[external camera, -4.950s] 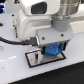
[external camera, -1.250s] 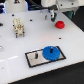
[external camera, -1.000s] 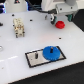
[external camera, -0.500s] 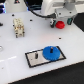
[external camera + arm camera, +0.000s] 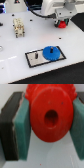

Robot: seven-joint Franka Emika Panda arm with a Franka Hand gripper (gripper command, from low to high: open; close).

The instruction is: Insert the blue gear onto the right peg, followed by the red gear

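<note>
Fingers [image 5: 21, 130] of the gripper [image 5: 50, 126] press against 2 opposite sides of the red gear [image 5: 50, 118], so the claw is clenched on it; in the wrist view the teal pads sit flush with the disc's rim and the dark hole in its raised hub faces the camera. In the exterior view the gripper [image 5: 62, 22] hangs near the far edge of the white table [image 5: 15, 55], toward the exterior view's right, with the red gear [image 5: 62, 24] showing just beneath the fingertips; whether the gear touches the table or is lifted off it cannot be told. Nearer the front edge lies the grey, black-bordered plate [image 5: 34, 61]. The blue gear [image 5: 51, 52] sits flat on the plate's end toward the exterior view's right, and the right peg is hidden within its hub, at most a dark spot at the centre. The plate's other thin pin [image 5: 37, 54] stands bare and upright toward the exterior view's left. Well apart from both, near the table's far left part, stands a small pale wooden-looking rack [image 5: 18, 28], its details too blurred to read.
</note>
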